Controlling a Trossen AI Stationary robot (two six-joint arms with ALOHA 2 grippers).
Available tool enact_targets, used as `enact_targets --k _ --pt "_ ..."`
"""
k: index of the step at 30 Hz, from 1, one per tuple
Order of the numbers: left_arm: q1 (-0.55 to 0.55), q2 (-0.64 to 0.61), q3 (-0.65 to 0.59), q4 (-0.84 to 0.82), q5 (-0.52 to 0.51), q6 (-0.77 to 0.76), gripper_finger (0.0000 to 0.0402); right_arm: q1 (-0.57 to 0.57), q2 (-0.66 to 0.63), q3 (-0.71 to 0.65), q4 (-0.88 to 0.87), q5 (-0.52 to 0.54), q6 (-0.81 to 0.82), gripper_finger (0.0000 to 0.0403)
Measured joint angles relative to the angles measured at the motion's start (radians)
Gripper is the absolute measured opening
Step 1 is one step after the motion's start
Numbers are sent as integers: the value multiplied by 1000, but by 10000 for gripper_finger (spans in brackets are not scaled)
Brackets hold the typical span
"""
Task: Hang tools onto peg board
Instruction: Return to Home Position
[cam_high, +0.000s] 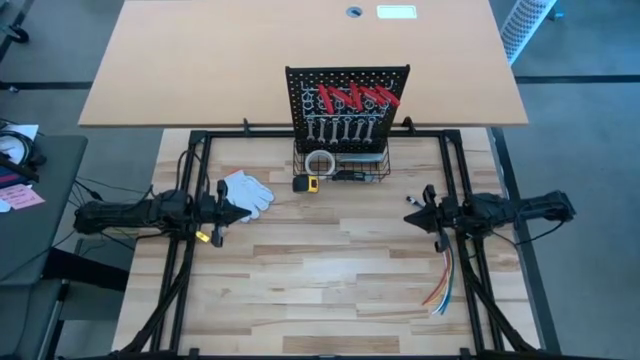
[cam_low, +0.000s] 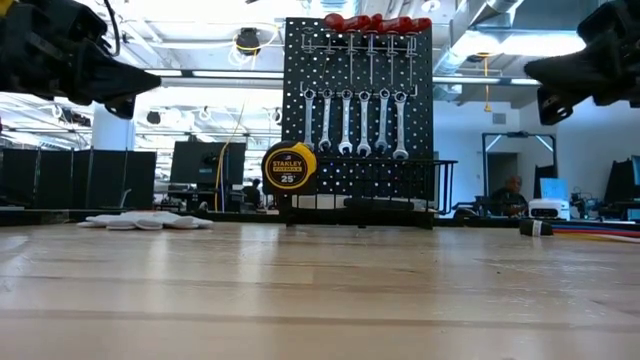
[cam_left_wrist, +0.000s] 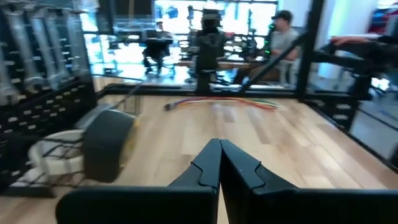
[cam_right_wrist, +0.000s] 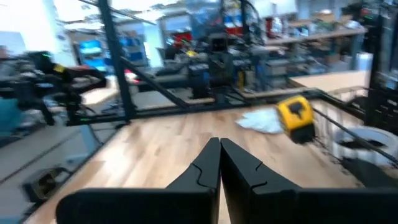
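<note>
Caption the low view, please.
Silver wrenches and red tools hang on the peg board; left pincer and right pincer raised, shut.

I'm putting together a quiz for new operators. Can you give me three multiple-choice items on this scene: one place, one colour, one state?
1. Where is the white glove? A in the wire basket; B on the table by the left gripper; C on the coloured wires.
2. The top-row tool handles on the peg board are: A red; B blue; C green.
3. The right gripper is: A wide open; B shut, empty; C gripping a wrench.
Answers: 1 B, it lies on the wood beside that gripper; 2 A, the high and low views show red; 3 B, its fingers meet with nothing between.
</note>
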Motion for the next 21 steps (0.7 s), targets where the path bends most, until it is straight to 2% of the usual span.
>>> enact_targets --k 4,21 --pt "-49 0 -2 25 -2 5 0 17 0 0 -9 3 0 19" --pt "-50 5 -2 34 -2 0 0 -65 0 0 -12 4 0 19"
